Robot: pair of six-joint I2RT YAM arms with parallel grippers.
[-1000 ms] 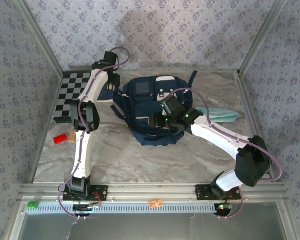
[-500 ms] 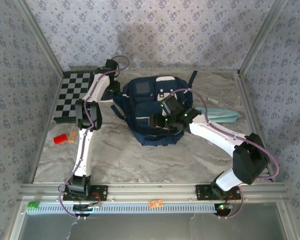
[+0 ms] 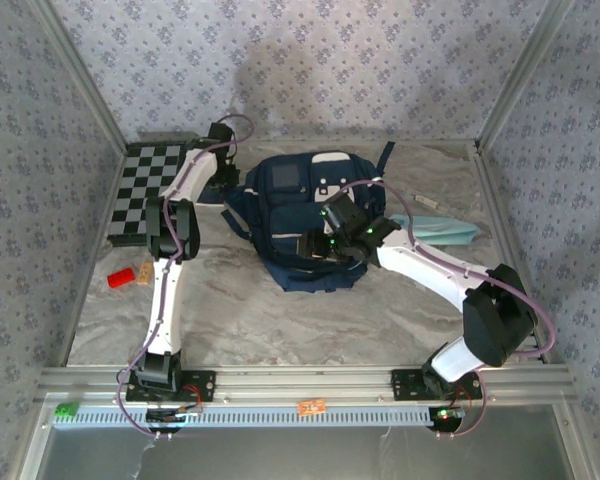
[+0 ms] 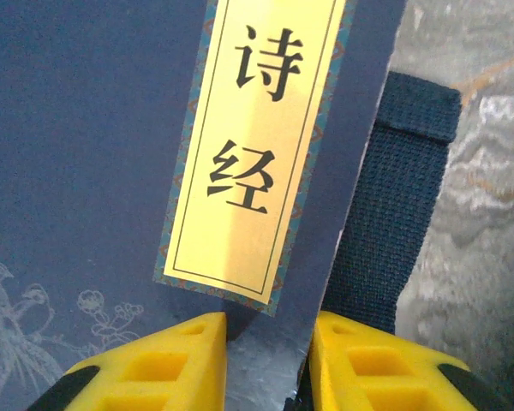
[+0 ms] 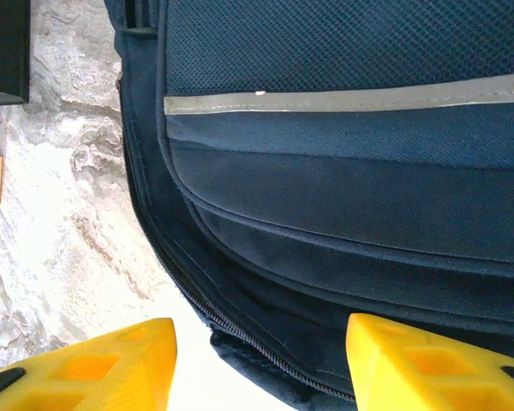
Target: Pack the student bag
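Right hand (image 5: pixel 257 338) spreads wide at the zipper edge of the student bag (image 5: pixel 343 197), bare bench (image 5: pixel 51 214) beside; left hand (image 4: pixel 267 330) sits narrow over a navy book (image 4: pixel 86 128).

The top external camera sits high behind both arm bases, looking down and forward across the marbled surface (image 3: pixel 280 320) to the papered back wall (image 3: pixel 310 70), wide and distant. The left wrist camera looks along the left claw (image 4: pixel 270 321) from very near, at a navy book (image 4: pixel 86 154) just beyond its yellow fingertips. The right wrist camera looks past the right claw (image 5: pixel 259 330), close on the student bag (image 5: pixel 343 197). The overhead view shares that bag, beneath the right claw.
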